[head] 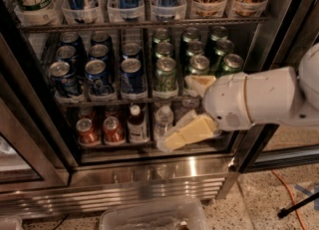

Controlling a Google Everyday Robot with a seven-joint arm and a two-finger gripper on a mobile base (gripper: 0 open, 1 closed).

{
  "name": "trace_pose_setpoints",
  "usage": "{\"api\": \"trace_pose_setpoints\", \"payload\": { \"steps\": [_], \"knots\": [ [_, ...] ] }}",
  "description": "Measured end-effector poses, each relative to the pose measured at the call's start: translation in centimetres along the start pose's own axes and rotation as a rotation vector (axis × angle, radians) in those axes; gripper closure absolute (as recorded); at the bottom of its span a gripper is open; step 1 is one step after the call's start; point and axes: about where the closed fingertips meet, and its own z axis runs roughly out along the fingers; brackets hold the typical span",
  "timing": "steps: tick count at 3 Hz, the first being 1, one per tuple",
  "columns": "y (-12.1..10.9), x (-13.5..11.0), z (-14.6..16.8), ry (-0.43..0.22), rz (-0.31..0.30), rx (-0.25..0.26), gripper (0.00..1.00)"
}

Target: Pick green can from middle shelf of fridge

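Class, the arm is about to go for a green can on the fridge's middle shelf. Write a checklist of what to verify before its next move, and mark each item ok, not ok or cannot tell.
1. The middle shelf holds green cans: ok, three lanes on its right half.
2. The nearest front green can stands upright: ok.
3. The gripper is open and empty: ok, fingers spread, nothing between them.
4. The gripper is lined up on that can: not ok; it sits lower, its fingers straddling the shelf's front rail.
5. The blue cans are away from the gripper: ok, they stand to the left.
6. Depth gap between gripper and can: cannot tell from one view.
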Motion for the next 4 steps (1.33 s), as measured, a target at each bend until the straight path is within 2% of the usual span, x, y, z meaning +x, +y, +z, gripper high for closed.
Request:
{"api": "trace_pose_setpoints", "payload": {
  "steps": [1,2,3,4],
  "knots": [
    [0.5,-0.4,1.4,-0.145,0.055,0.014,0.0],
    [0.9,-1.1,2.4,-0.253,0.09,0.025,0.0],
    [1.5,-1.9,3.3,-0.309,0.063,0.036,0.0],
    [1.5,-1.9,3.3,-0.309,0.063,0.036,0.0]
  ]
}}
